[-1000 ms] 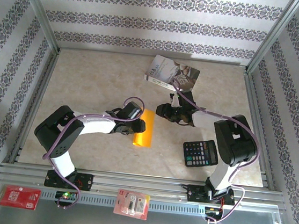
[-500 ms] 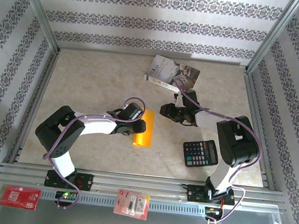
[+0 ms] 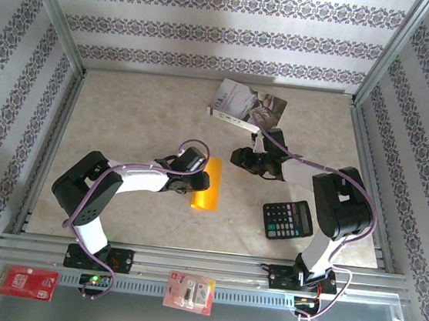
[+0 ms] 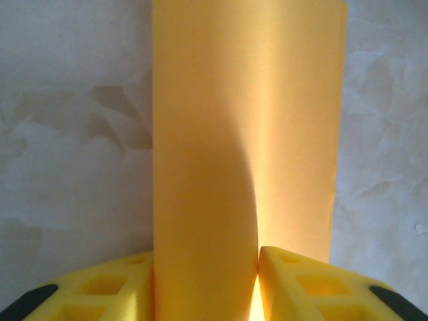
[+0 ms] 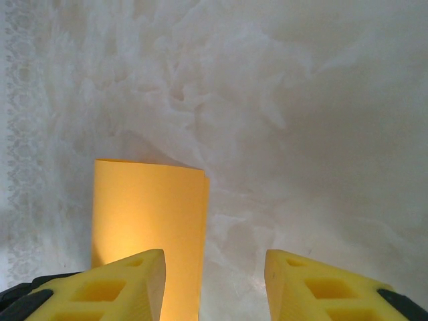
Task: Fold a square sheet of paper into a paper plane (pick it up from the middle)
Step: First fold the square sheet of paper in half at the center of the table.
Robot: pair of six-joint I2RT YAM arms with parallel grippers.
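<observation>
The square sheet of paper (image 3: 209, 184) is orange-yellow and folded over into a long strip at the table's middle. My left gripper (image 3: 199, 180) is at its left edge. In the left wrist view the paper (image 4: 241, 100) bulges up between the two yellow fingers (image 4: 100, 291), which stand on both sides of the curved fold, so my left gripper (image 4: 206, 284) is part open around it. My right gripper (image 3: 235, 159) hovers just right of the strip's far end. It is open (image 5: 214, 284), with bare table in the gap and the paper (image 5: 147, 207) behind its left finger.
A grey-white book (image 3: 248, 106) lies at the back centre. A black calculator (image 3: 287, 219) sits near the right arm's base. A red pack (image 3: 26, 282) and a pink pack (image 3: 190, 292) rest on the front rail. Metal frame posts and patterned walls enclose the table.
My right gripper has drifted slightly right, away from the paper's far end. The left gripper and the paper have stayed in place.
</observation>
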